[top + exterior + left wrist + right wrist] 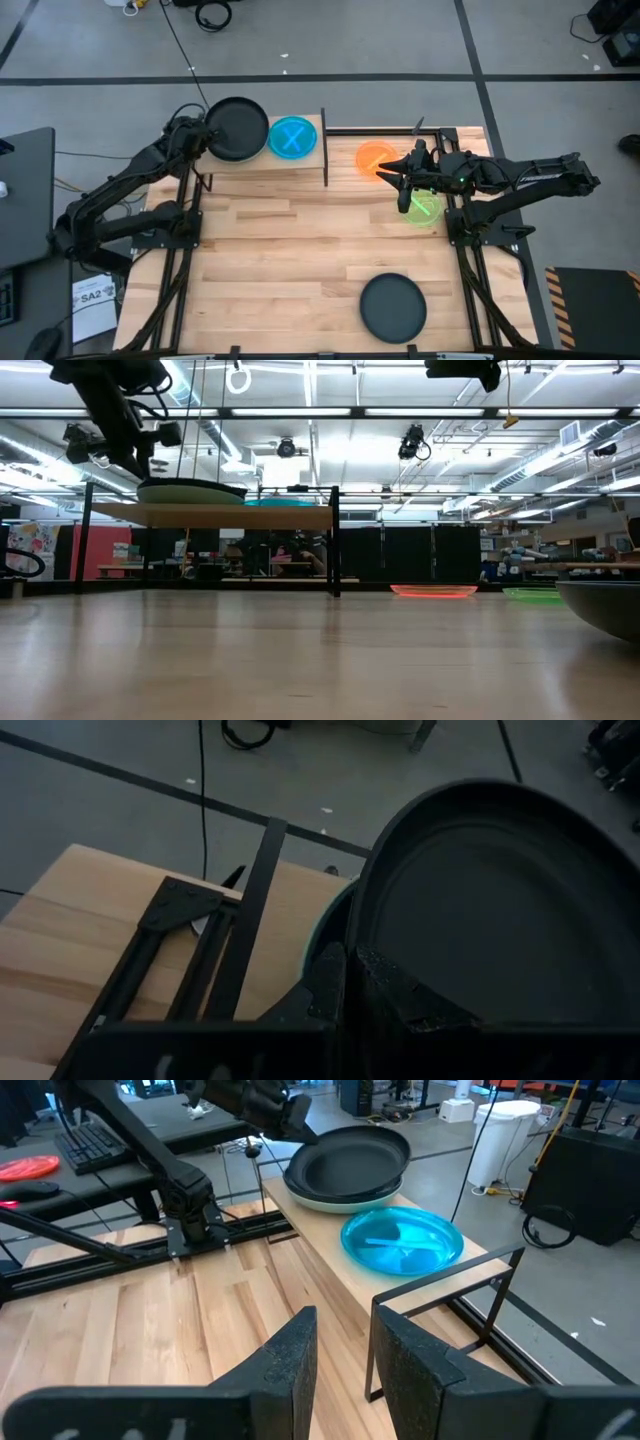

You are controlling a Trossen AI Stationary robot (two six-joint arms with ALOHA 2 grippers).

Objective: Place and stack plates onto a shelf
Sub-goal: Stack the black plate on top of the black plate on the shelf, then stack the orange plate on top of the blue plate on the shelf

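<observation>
1. Nearest the table-height camera, a black plate (393, 306) sits alone at the front of the wooden tabletop (290, 260), well apart from both arms.
2. On the raised shelf (308, 155), a light-wood board on thin black legs, the left gripper (207, 137) pinches the near rim of a second black plate (238, 127), fingers closed on its edge; that plate rests atop a pale mint plate (345, 1202), the pair stacked at the shelf's left end.
3. Beside the stack, a translucent blue plate (292, 137) lies flat on the shelf's right half.
4. The right gripper (400, 180) hovers off the shelf's right end, fingers parted and empty, between a translucent orange plate (375, 157) and a bright green one (424, 208), both on the tabletop.
5. The right arm is the nearer to those two small plates; the orange one lies just shelf-side of its fingers, the likeliest next pick.
6. All plates are round and shallow; the small ones look glossy and see-through, the black ones matte.
</observation>
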